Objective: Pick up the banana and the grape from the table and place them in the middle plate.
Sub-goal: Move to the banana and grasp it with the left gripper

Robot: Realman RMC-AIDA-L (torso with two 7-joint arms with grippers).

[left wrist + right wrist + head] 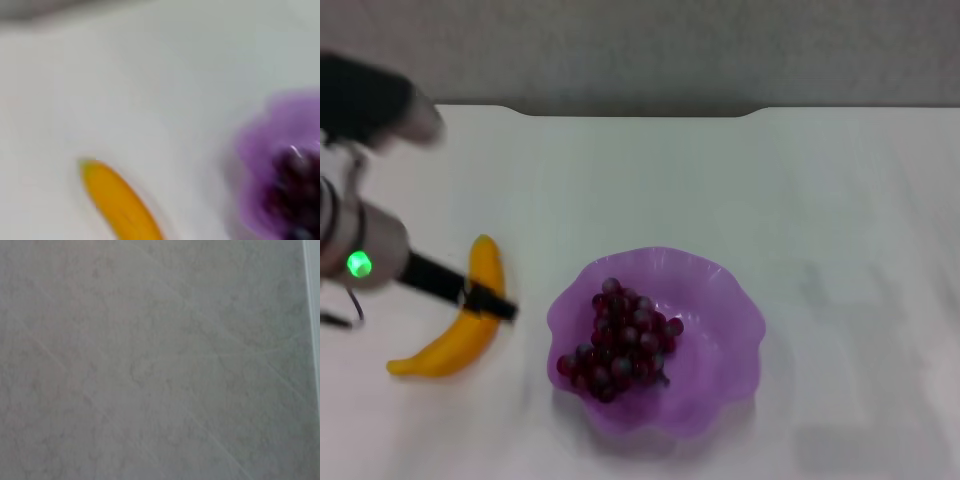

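Observation:
The yellow-orange banana lies on the white table, left of the purple scalloped middle plate. The dark red-purple grape bunch rests inside that plate, on its left half. My left gripper comes in from the left, and its black tip lies across the banana's middle. The left wrist view shows one end of the banana near the camera, with the plate and the grape off to one side. My right gripper is out of view.
The table's dark notched far edge runs along the back. The left arm's grey body with a green light hangs over the table's left side. The right wrist view shows only a mottled grey surface.

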